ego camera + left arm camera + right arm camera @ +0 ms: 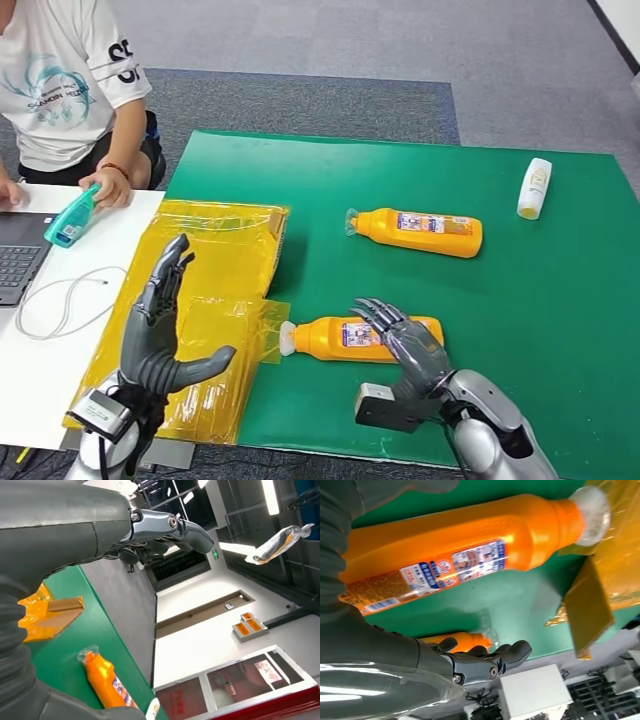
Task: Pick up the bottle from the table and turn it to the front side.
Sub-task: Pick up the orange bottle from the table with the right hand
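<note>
A green mat covers the tabletop [528, 330], with grey carpet beyond its far edge. 2 orange bottles lie on their sides; the near bottle [340, 337] lies close to the tabletop's front edge, its cap touching yellow plastic wrap [219, 290]. The right hand [404, 345] hovers over the bottle's base end, fingers spread, holding nothing. It should lower squarely over the body and wrap around mid-length, clear of the wrap. The left hand [162, 325] is raised, fingers apart, empty.

You get bright, even overhead light in the head view, with soft shadows on the green mat [483, 330] and glare on the yellow wrapping [219, 270]. Ceiling strip lights [270, 495] blow out white; both wrist views look slightly soft.
</note>
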{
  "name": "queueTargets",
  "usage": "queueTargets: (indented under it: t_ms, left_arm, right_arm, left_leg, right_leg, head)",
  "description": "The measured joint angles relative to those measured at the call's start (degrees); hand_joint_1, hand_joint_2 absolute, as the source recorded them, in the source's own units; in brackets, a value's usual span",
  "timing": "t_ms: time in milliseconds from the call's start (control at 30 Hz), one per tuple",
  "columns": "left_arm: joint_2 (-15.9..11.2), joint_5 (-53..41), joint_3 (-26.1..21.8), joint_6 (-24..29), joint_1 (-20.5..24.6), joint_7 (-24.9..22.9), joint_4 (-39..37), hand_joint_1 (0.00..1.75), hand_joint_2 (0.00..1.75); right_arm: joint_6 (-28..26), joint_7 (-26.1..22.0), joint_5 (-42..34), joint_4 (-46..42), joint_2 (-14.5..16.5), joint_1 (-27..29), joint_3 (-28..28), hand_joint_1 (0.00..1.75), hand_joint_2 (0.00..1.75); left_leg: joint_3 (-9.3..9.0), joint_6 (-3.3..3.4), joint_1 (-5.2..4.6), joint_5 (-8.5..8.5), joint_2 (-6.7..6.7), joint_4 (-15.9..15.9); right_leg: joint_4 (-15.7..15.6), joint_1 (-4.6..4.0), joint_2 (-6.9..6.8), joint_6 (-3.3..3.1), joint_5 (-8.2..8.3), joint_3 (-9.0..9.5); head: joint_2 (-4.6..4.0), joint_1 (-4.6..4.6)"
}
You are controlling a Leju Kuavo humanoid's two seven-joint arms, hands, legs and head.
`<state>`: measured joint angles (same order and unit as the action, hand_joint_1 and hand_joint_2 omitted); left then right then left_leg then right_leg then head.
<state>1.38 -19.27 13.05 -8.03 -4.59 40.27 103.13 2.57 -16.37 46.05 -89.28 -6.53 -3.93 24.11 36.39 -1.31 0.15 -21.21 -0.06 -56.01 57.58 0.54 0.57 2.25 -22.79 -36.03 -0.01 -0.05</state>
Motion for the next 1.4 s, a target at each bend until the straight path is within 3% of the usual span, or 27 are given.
queueTargets:
  t_ms: [400,967,1400]
  left_arm:
    - [-0.45,0.47,0.66,-0.25,0.15,0.02,-0.78,0.00,1.75]
    - [-0.59,1.63,2.50,-0.55,2.69,0.01,-2.90,0.00,1.75]
    - [-0.64,1.99,2.91,-0.39,3.02,0.01,-3.69,0.00,1.75]
  right_arm:
    - [0.51,4.73,4.66,3.58,-1.18,-3.02,0.61,0.00,1.75]
    - [2.33,5.33,5.85,15.35,-1.18,-9.28,5.49,0.00,1.75]
    - [2.53,5.45,5.48,18.73,-1.12,-11.86,7.11,0.02,1.75]
  left_leg:
    - [-0.01,0.01,0.00,0.00,0.00,0.00]
    - [-0.05,0.01,0.00,0.00,0.00,0.00]
    - [-0.18,0.01,0.00,0.00,0.00,0.00]
  right_leg:
    - [0.00,0.00,0.00,0.01,0.00,0.01]
    - [0.00,0.00,0.01,0.02,0.00,0.04]
    - [0.00,0.00,0.01,0.02,0.00,0.17]
  head:
    - [0.00,0.00]
    - [0.01,0.01]
    - [0.00,-0.01]
